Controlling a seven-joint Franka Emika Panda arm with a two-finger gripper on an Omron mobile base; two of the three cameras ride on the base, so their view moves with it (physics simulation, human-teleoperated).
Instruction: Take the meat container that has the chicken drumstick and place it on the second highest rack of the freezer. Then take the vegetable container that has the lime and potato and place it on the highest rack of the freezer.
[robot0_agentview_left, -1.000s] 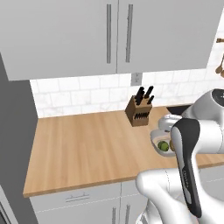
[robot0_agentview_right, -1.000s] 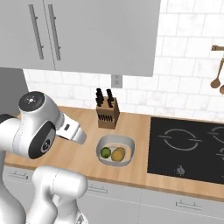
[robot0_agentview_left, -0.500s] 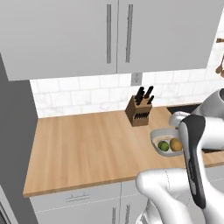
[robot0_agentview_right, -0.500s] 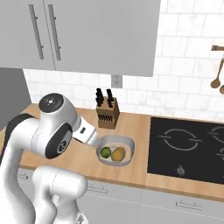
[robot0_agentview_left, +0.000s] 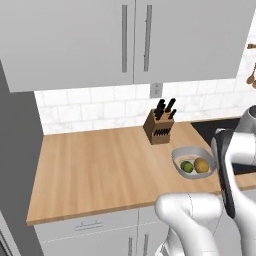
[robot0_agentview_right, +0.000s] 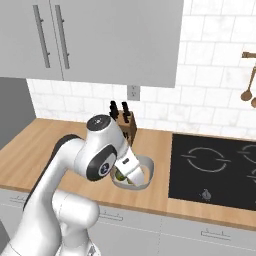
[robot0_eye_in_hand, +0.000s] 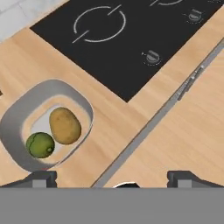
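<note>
The vegetable container is a shallow grey bowl on the wooden counter, holding the green lime and the yellow-brown potato. In the left base view the container sits right of the knife block, with the lime and potato inside. In the right base view my arm covers most of the container. My gripper is open and empty above the counter's front edge, with the container off to the left in the hand view. The meat container, chicken drumstick and freezer racks are out of view.
A black cooktop lies beside the container; in the right base view the cooktop is to its right. A knife block stands at the tiled wall. Grey cabinets hang overhead. A tall grey panel ends the counter at the left.
The arm has swung rightward over the counter toward the vegetable container. It now covers part of the container in the right base view and uncovers it in the left. The jaws stayed open.
</note>
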